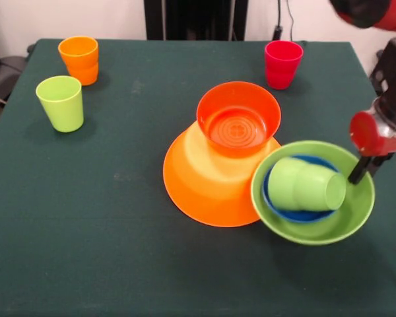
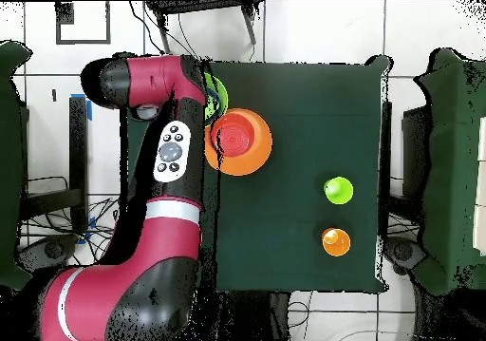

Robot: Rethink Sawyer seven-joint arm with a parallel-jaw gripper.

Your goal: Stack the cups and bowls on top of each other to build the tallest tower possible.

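A very large orange bowl (image 1: 208, 188) lies upside down mid-table, with a small red-orange bowl (image 1: 238, 122) upright on top of it. Touching its right side, a large light green bowl (image 1: 353, 205) holds a small blue bowl (image 1: 297, 215) and a green cup (image 1: 307, 185) lying on its side. My gripper (image 1: 360, 170) is at the green bowl's right rim; its state is unclear. An orange cup (image 1: 79, 59), a lime green cup (image 1: 61, 102) and a red-pink cup (image 1: 283, 63) stand alone. In the overhead view my arm (image 2: 176, 157) hides most of the green bowl (image 2: 218, 98).
The dark green table (image 1: 119, 251) has its right edge just beyond the green bowl. The overhead view shows the orange bowl (image 2: 254, 157), the lime cup (image 2: 338, 190) and the orange cup (image 2: 335, 241). The black pedestal (image 1: 195, 20) stands at the far side.
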